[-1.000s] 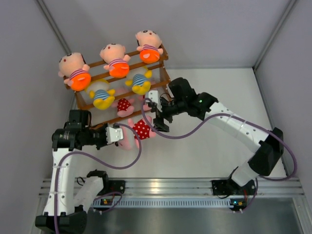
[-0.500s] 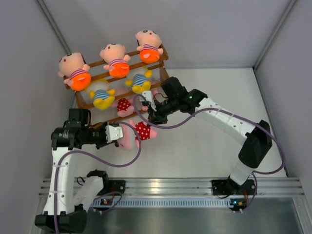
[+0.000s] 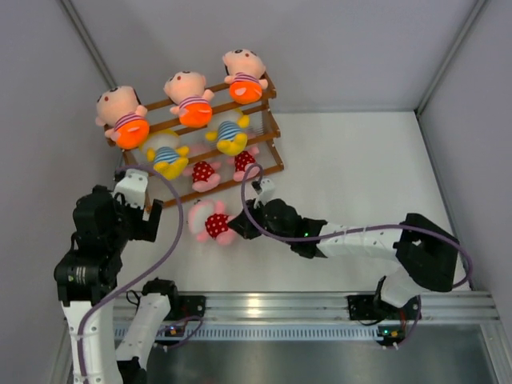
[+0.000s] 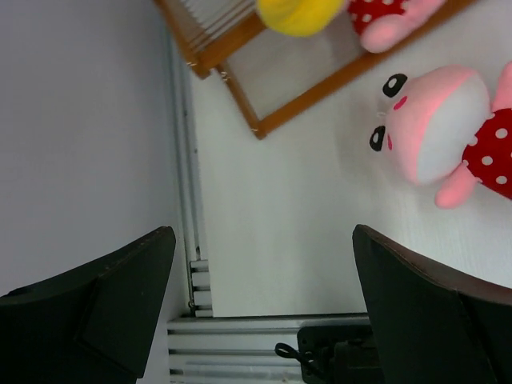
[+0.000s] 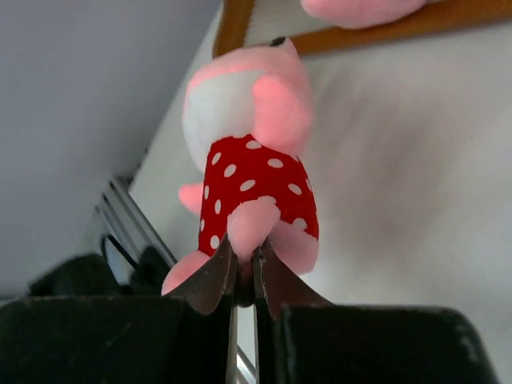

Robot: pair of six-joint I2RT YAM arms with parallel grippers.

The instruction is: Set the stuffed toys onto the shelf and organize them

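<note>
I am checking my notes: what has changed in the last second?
The left pincer let go of the pink doll and pulled back left, open. The right pincer came nearer and shut on the doll's leg. The shelf and its dolls stayed.

bright, even light, soft shadows; right wrist view: pink doll (image 5: 256, 176) clear, table (image 5: 400, 160) smeared at 3 o'clock, near fingers (image 5: 208, 284) blurred.

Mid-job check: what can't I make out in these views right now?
Left wrist view: shelf, cut off by the top edge; loose pink doll, cut by the right edge.
Top view: shelved pink dolls, partly covered by yellow dolls.
</note>
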